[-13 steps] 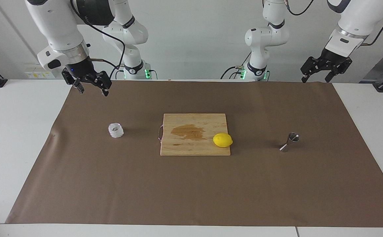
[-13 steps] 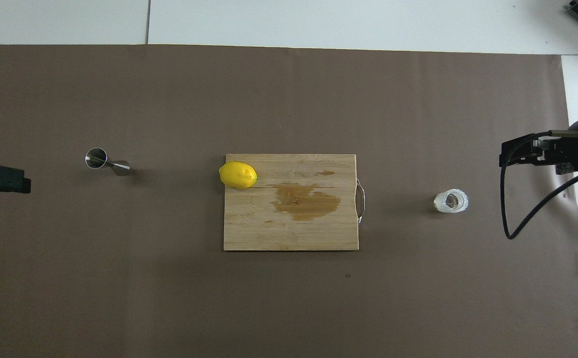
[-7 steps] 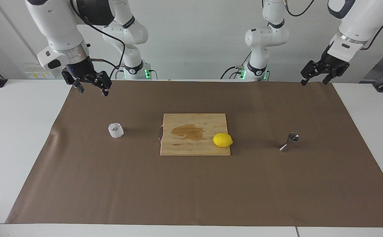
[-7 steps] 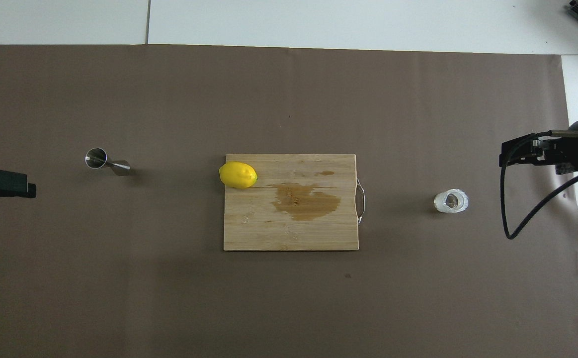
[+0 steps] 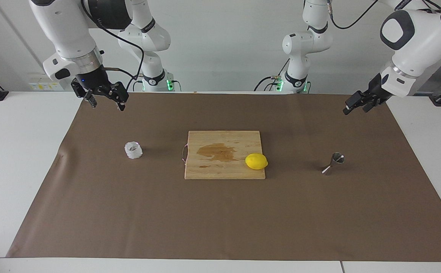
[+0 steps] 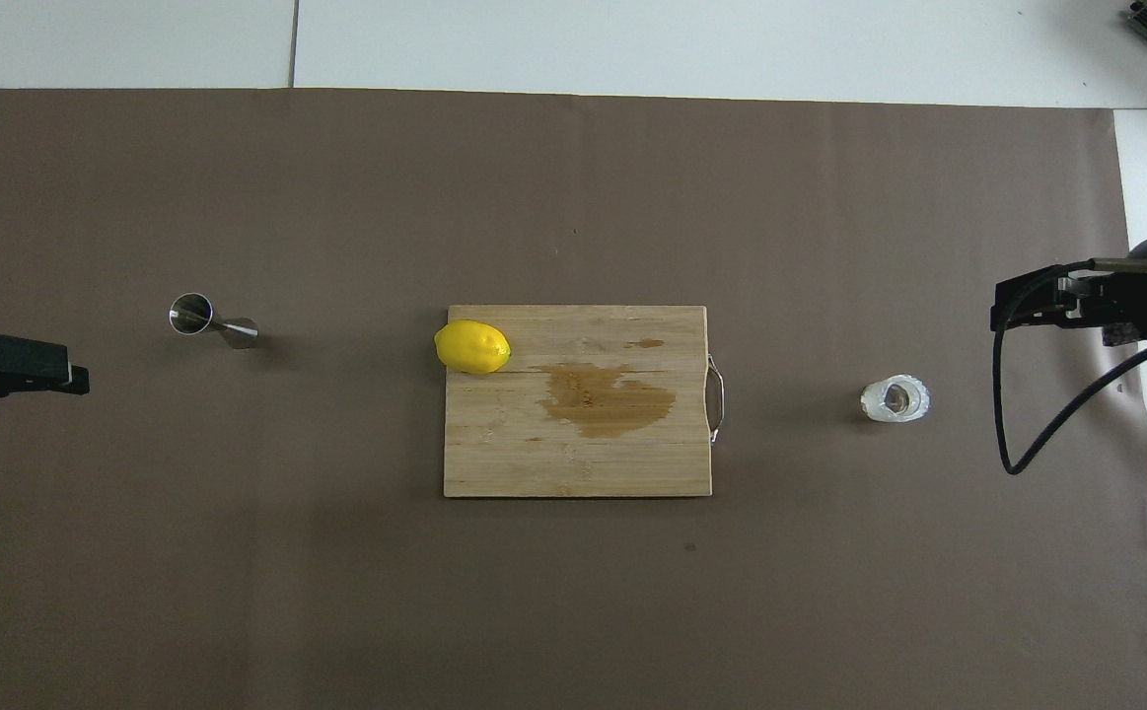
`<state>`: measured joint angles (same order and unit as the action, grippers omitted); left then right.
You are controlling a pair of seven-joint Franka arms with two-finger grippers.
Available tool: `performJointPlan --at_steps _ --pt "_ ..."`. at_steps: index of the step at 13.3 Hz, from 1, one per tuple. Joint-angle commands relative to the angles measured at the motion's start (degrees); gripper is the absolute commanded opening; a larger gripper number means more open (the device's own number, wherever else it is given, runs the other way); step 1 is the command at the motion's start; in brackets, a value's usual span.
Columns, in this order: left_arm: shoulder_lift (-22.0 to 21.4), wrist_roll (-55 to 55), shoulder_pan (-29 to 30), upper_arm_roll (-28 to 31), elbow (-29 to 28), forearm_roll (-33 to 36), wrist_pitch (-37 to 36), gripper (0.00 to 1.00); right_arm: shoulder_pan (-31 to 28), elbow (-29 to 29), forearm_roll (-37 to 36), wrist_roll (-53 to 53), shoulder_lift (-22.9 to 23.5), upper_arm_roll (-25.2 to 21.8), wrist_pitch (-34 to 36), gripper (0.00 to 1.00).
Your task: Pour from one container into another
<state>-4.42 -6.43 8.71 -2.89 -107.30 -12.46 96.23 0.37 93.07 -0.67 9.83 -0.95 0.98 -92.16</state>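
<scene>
Both grippers hang spread and empty over the brown mat: the right gripper (image 5: 104, 99) up near the glass cup (image 5: 133, 150), the left gripper (image 5: 358, 106) above the steel jigger (image 5: 334, 163). Cup, toward the right arm's end: light, brittle, slippery; best pinched across its wall.

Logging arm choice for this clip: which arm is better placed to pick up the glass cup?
Right. The right gripper hangs open at the glass cup's end; the left gripper is up by the jigger.

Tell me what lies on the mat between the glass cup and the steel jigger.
Between the glass cup and the jigger lies the wooden cutting board, with a lemon on its jigger-side edge; the overhead view shows it.
</scene>
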Motion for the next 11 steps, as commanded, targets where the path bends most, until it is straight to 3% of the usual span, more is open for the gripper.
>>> performJointPlan --at_steps 1,4,8,11 --pt "2.4 -6.1 1.2 -0.3 2.9 -3.3 -4.5 1.00 -0.8 -0.5 1.2 -1.3 -0.2 0.3 0.9 1.00" --pt "8.1 -6.2 5.2 -0.4 4.6 -7.4 -5.0 1.00 -0.8 -0.5 1.2 -1.3 -0.2 0.3 0.9 1.00" --pt "12.7 -6.4 8.1 -0.7 4.5 -13.6 -5.3 1.00 -0.8 -0.5 1.2 -1.2 -0.2 0.3 1.0 1.00" --pt "18.3 -6.5 11.7 -1.2 4.6 -21.2 -6.0 1.00 -0.8 -0.5 1.2 -1.2 -0.2 0.3 1.0 1.00"
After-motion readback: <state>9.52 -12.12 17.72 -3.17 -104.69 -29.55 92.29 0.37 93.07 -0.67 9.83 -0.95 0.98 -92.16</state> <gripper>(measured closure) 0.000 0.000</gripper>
